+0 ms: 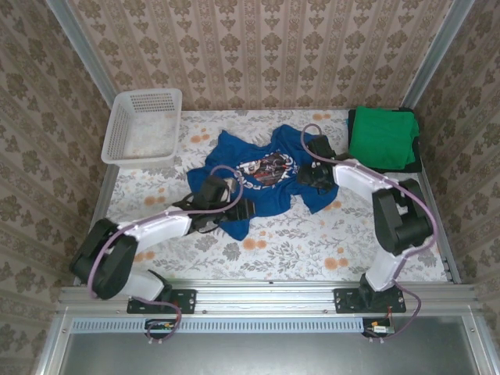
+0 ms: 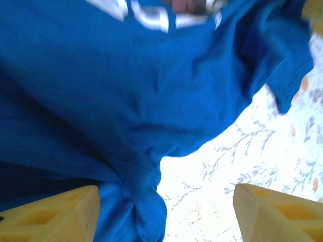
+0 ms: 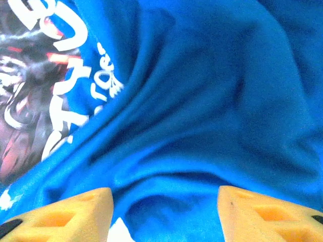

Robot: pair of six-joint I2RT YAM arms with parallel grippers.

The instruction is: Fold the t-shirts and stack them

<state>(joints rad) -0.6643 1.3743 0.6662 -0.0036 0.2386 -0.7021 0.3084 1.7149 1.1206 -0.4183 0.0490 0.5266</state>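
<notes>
So the green tee (image 1: 382, 137) looks folded atop the dark one (image 1: 417, 153), I think; blue tee (image 1: 262, 176) lies rumpled, unfolded. The left pincer (image 2: 166, 190) and right pincer (image 3: 164, 191) are both open.

blue tee (image 1: 262, 176) crumpled, green tee (image 1: 383, 137) folded

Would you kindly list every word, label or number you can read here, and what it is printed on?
On the blue t-shirt, white lettering around the dark chest picture: creased, blurred and cropped, so no word can be read.
On the green t-shirt: no writing seen.
On the basket: no writing seen.
</notes>
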